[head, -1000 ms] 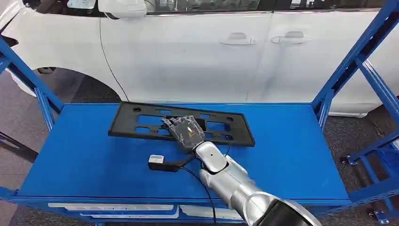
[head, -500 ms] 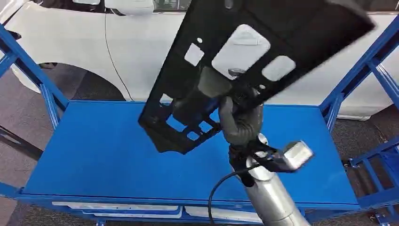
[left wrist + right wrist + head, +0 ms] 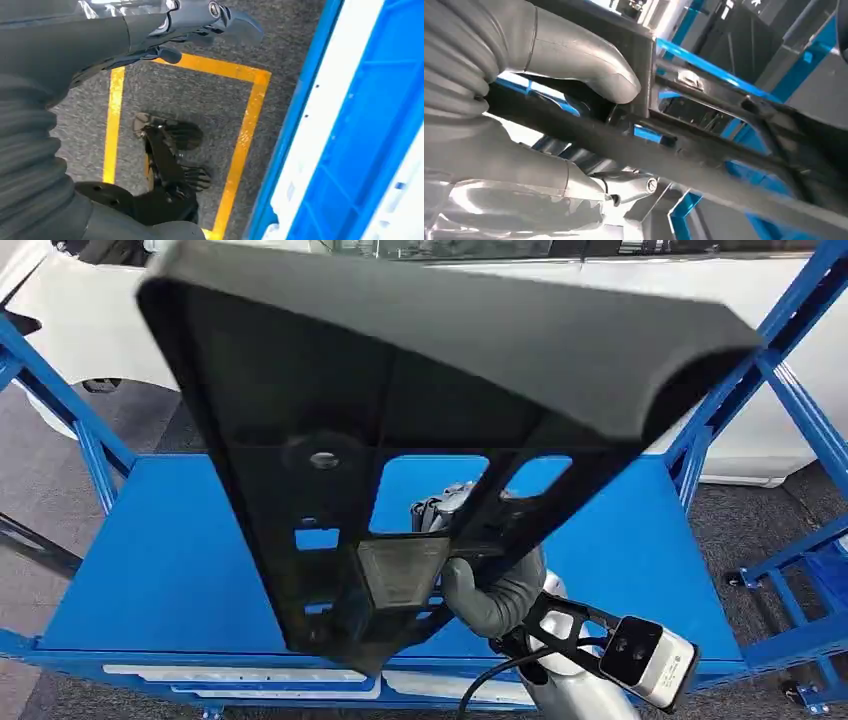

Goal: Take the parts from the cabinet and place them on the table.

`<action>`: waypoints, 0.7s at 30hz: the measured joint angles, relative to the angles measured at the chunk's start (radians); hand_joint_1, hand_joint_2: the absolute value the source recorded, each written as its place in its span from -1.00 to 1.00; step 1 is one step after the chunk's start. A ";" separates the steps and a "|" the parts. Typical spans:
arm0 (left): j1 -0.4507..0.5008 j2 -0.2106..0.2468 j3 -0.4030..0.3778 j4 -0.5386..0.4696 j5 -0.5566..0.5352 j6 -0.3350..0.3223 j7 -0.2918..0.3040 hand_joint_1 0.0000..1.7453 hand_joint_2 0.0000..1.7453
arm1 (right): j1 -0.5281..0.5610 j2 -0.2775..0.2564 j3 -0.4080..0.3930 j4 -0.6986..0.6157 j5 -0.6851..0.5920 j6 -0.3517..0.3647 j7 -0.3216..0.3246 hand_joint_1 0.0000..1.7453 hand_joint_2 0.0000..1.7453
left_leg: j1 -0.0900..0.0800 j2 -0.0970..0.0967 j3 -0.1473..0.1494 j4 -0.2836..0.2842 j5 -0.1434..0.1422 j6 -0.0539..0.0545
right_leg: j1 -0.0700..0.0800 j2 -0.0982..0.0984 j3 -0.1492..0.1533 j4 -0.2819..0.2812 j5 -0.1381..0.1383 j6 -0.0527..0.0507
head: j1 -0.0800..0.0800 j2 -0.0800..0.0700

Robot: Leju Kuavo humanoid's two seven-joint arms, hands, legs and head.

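A large black plastic panel (image 3: 400, 370) with several cut-outs is lifted off the blue cabinet shelf (image 3: 170, 570) and tilted up close to the head camera, hiding much of the shelf. My right hand (image 3: 495, 585) grips its frame beside a cut-out. In the right wrist view the thumb (image 3: 584, 65) presses on the panel's ribbed frame (image 3: 724, 145). My left hand (image 3: 200, 15) hangs beside my body above the floor, its fingers stretched out and holding nothing.
Blue steel struts (image 3: 790, 390) flank the shelf on both sides. A white car (image 3: 90, 320) stands right behind the cabinet. Near my left hand lie grey floor with yellow tape (image 3: 245, 135) and a blue bin (image 3: 370, 125).
The panel lay flat on the shelf under my right hand a second ago. My right hand has since lifted it, swung it upward and brought it nearer the camera.
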 joint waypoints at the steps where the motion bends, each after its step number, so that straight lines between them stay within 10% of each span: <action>1: -0.001 -0.002 0.000 0.000 -0.004 0.000 0.006 -1.00 1.00 | -0.006 -0.003 0.006 0.000 -0.001 -0.008 0.000 1.00 1.00 | -0.001 -0.001 -0.006 0.003 0.007 0.005 | -0.003 -0.001 -0.003 0.000 0.005 0.007 | 0.002 0.000; 4: 0.003 -0.004 -0.001 0.000 -0.018 -0.002 0.020 -1.00 1.00 | -0.015 -0.017 0.018 0.004 -0.002 -0.046 0.000 1.00 1.00 | 0.001 -0.002 -0.015 -0.007 0.028 0.023 | -0.003 0.000 -0.006 -0.004 0.020 0.028 | 0.001 0.000; 6: -0.001 -0.009 -0.003 0.000 -0.022 -0.007 0.024 -1.00 1.00 | -0.019 -0.034 0.023 0.008 -0.003 -0.068 -0.001 1.00 1.00 | 0.004 0.005 -0.026 -0.011 0.048 0.039 | -0.009 0.002 -0.029 0.050 -0.054 0.038 | 0.003 0.000; 9: -0.002 -0.012 -0.003 0.000 -0.027 -0.012 0.026 -1.00 1.00 | -0.017 -0.055 0.032 0.018 -0.003 -0.081 -0.003 1.00 1.00 | 0.003 0.006 -0.068 -0.005 0.073 0.041 | -0.017 0.002 -0.106 0.288 -0.195 0.052 | 0.004 0.000; 11: -0.001 -0.015 -0.003 0.000 -0.027 -0.012 0.026 -1.00 1.00 | -0.016 -0.065 0.040 0.025 -0.001 -0.088 -0.004 1.00 1.00 | 0.004 0.007 -0.094 0.004 0.085 0.037 | -0.020 0.001 -0.083 0.297 -0.177 0.055 | 0.004 0.000; 14: -0.002 -0.021 -0.003 0.000 -0.027 -0.009 0.029 -1.00 1.00 | -0.018 -0.076 0.053 0.034 -0.002 -0.088 -0.004 1.00 1.00 | 0.004 0.006 -0.124 0.023 0.099 0.028 | -0.024 0.001 0.092 0.044 -0.095 0.050 | 0.004 0.000; 15: -0.001 -0.021 -0.003 0.000 -0.027 -0.006 0.029 -1.00 1.00 | -0.021 -0.079 0.059 0.035 -0.007 -0.086 -0.004 1.00 1.00 | 0.001 0.005 -0.134 0.028 0.103 0.022 | -0.020 0.002 0.114 -0.004 -0.119 0.039 | 0.004 0.000; 19: 0.001 -0.021 -0.003 0.000 -0.032 0.000 0.032 -1.00 1.00 | -0.027 -0.090 0.066 0.035 -0.015 -0.085 -0.004 1.00 1.00 | 0.001 0.003 -0.139 0.022 0.130 -0.004 | -0.014 0.003 0.092 0.000 -0.089 0.009 | 0.005 0.000; 21: 0.004 -0.021 -0.003 0.000 -0.040 0.003 0.038 -1.00 1.00 | -0.033 -0.093 0.069 0.033 -0.021 -0.077 -0.004 1.00 1.00 | 0.007 0.004 -0.161 0.063 0.063 -0.012 | -0.019 -0.002 0.072 -0.004 -0.065 -0.009 | 0.003 0.000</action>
